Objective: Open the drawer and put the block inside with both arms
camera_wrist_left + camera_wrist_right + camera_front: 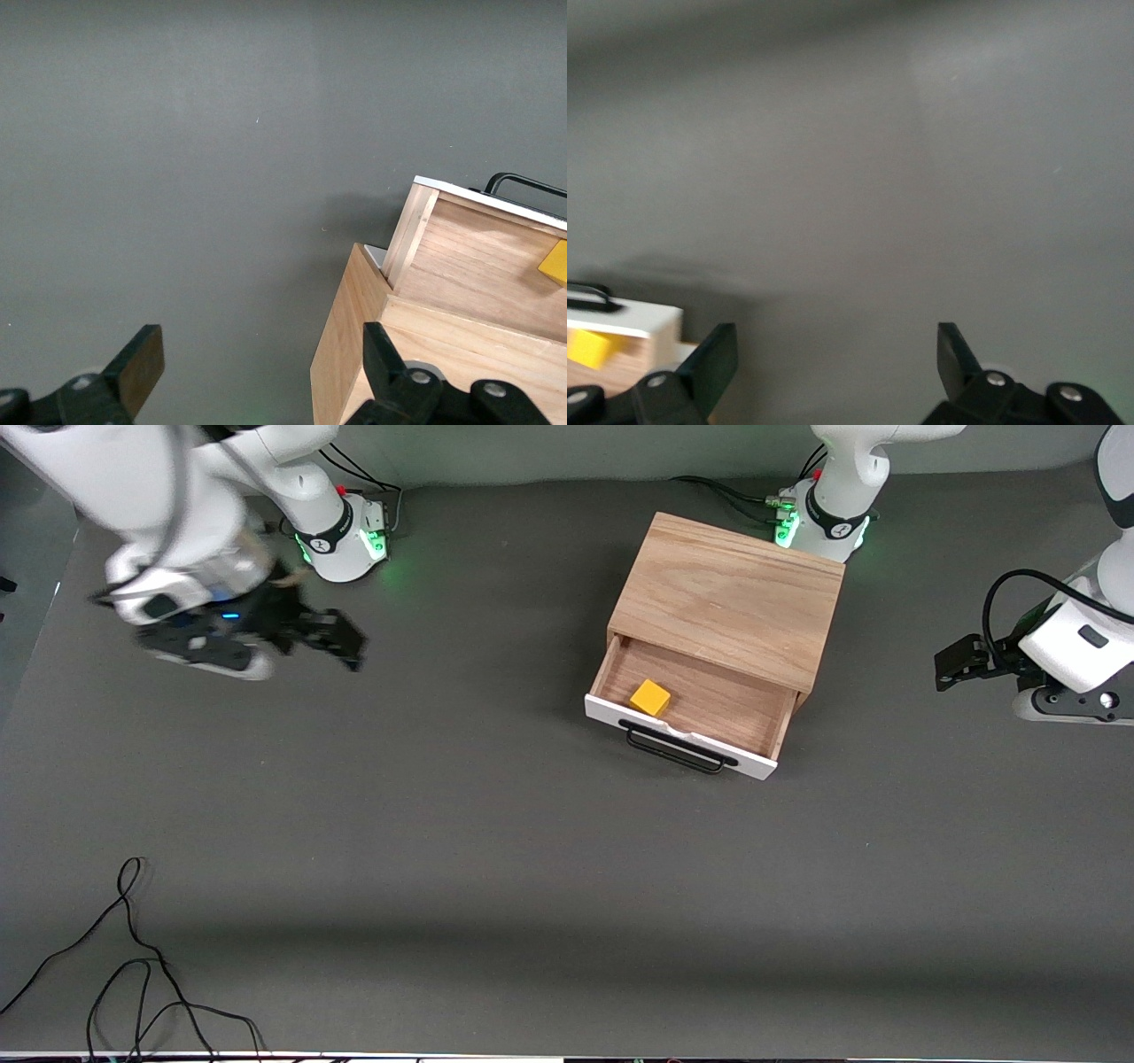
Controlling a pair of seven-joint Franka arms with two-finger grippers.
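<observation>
The light oak box point(728, 598) stands on the grey table near the left arm's base. Its white-fronted drawer point(680, 735) with the black bar handle point(678, 747) is pulled out toward the front camera. The yellow block point(650, 697) lies inside the drawer on its wooden floor, also seen as block point(555, 263) and block point(587, 348). My right gripper point(341, 640) hangs open over bare table near the right arm's base, with nothing between its fingers point(716, 358). My left gripper point(957, 665) is open and empty at the left arm's end of the table, apart from the box point(350, 354).
Loose black cables point(133, 974) lie on the table at the corner nearest the front camera, at the right arm's end. Green-lit arm bases point(354, 536) stand along the table's edge farthest from the camera. Grey tabletop point(496, 868) spreads between the box and the camera.
</observation>
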